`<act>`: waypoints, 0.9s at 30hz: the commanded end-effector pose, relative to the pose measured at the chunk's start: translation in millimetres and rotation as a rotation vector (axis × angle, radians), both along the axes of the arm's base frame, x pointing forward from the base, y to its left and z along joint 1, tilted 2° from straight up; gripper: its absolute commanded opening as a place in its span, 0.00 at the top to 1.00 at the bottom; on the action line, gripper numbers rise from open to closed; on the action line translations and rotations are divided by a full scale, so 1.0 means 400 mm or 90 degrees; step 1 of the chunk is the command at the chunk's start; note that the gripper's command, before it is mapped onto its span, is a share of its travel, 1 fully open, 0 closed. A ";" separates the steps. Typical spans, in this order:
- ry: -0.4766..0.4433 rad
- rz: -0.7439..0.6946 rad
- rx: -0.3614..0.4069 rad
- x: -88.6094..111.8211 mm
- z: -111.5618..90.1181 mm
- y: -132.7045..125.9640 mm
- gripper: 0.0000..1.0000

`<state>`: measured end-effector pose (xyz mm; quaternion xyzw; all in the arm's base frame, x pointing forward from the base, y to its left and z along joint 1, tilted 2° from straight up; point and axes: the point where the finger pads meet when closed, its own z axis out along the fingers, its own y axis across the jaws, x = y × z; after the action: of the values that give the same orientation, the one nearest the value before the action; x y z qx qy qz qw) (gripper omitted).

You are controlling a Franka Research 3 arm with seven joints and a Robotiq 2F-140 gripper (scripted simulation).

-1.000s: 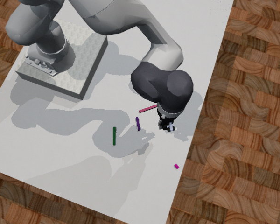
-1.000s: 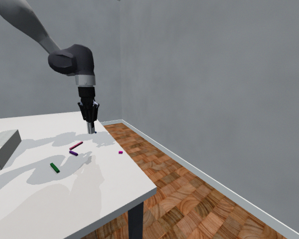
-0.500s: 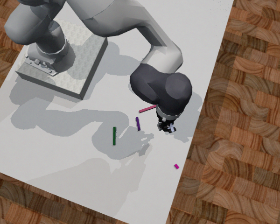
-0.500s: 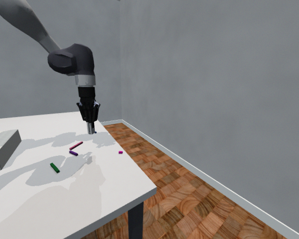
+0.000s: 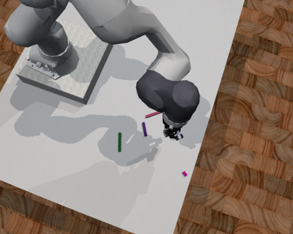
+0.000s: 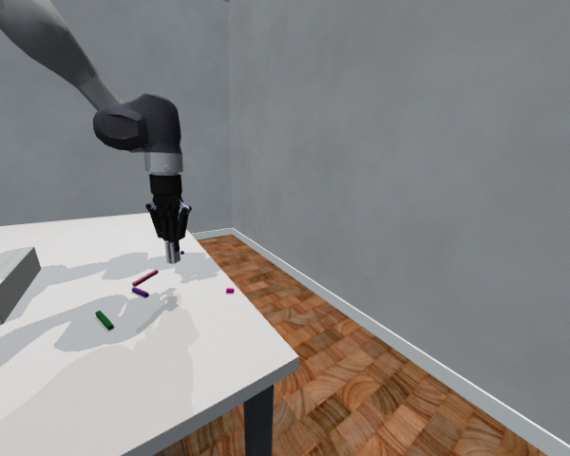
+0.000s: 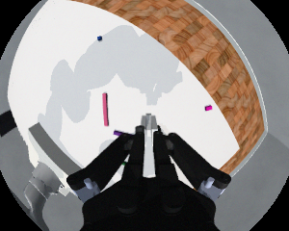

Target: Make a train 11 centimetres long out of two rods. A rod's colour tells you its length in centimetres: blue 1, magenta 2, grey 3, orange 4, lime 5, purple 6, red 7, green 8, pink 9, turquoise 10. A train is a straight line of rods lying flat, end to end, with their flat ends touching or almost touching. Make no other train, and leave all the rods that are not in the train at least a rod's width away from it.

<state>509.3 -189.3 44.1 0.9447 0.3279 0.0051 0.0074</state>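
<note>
My gripper [image 5: 175, 136] [image 6: 172, 241] [image 7: 148, 121] is shut on a grey rod [image 6: 170, 261] [image 7: 148, 154], held upright with its lower end hanging just above the white table [image 5: 66, 161]. A green rod [image 5: 119, 142] [image 6: 104, 319] lies flat to the left. A purple rod [image 5: 144, 129] [image 6: 140, 292] [image 7: 118, 132] and a pink rod [image 5: 153, 114] [image 6: 144, 277] [image 7: 105, 109] lie flat close to my gripper, apart from each other. A magenta rod [image 5: 184, 173] [image 6: 230, 290] [image 7: 208, 108] lies near the table's right edge. A small blue rod [image 6: 181, 252] [image 7: 99, 38] lies beyond my gripper.
The arm's grey base block [image 5: 91, 83] [image 6: 10, 279] stands at the back left of the table. The table's right edge [image 5: 202, 141] is close to my gripper, with wooden floor [image 5: 255, 126] beyond it.
</note>
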 end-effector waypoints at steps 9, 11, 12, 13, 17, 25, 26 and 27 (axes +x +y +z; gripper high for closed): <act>-0.007 0.008 -0.001 0.011 -0.101 -0.003 0.88; -0.007 0.008 -0.001 0.012 -0.121 -0.004 0.88; -0.007 0.008 -0.001 0.012 -0.129 -0.004 0.88; -0.007 0.008 -0.001 0.012 -0.137 -0.004 0.88; -0.007 0.008 -0.001 0.013 -0.158 -0.005 0.88; -0.007 0.008 -0.001 0.013 -0.166 -0.005 0.88; -0.007 0.008 -0.001 0.013 -0.166 -0.005 0.88; -0.007 0.008 -0.001 0.013 -0.166 -0.005 0.88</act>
<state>510.6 -190.2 -23.2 0.9433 0.3319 0.0056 0.0071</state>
